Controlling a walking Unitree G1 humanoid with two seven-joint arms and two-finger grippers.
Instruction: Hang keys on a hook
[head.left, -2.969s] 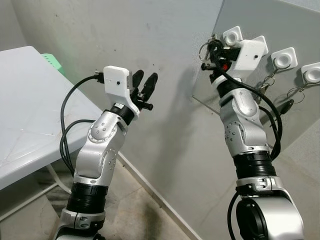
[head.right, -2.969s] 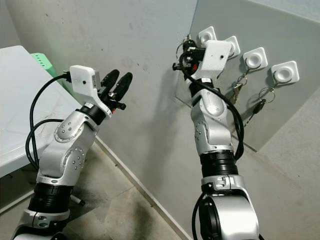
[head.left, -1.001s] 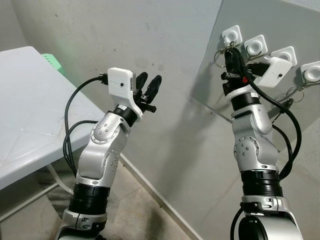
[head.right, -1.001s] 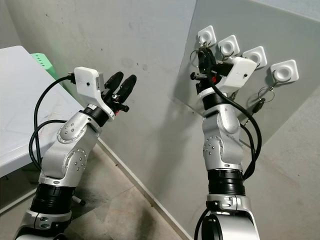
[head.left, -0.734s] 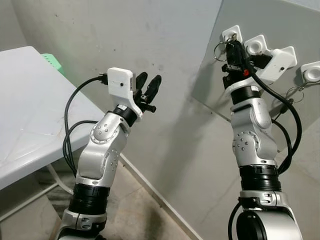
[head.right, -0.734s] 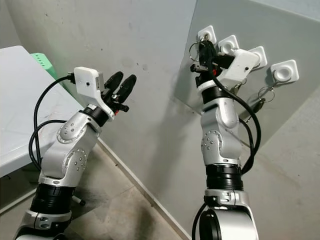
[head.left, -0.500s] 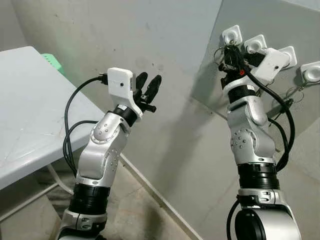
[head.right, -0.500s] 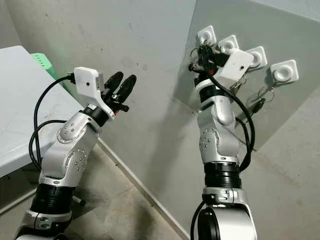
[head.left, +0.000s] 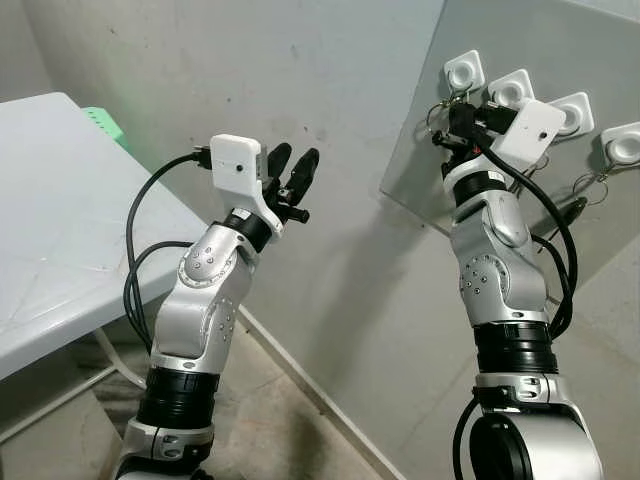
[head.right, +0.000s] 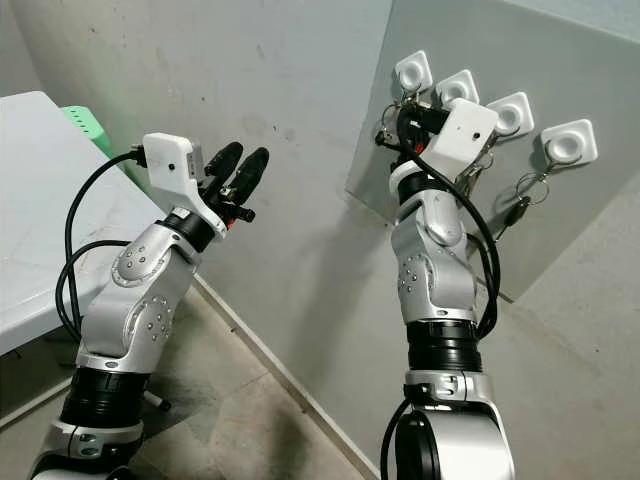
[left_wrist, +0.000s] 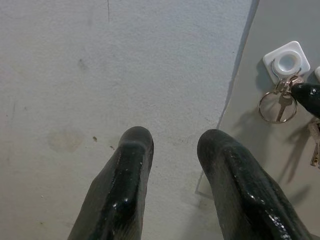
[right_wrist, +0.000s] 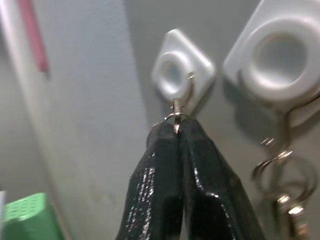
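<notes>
The right silver arm is raised nearly upright against the grey wall panel, its elbow low and its wrist bent so that the right gripper points at the leftmost white square hook of the row on that panel. Its two black fingers are pressed together on the silver key ring with its key — the ring's small clip sits on the wire of that hook, directly below the hook's round centre. On the next white square hook, just beside the first, another ring of keys hangs free. The left silver arm is bent at the elbow and lifted toward the bare concrete wall, well apart from the panel, and the left gripper holds nothing, its black fingers spread with a clear gap between them. No writing or label is legible on the hooks, panel or arms.
</notes>
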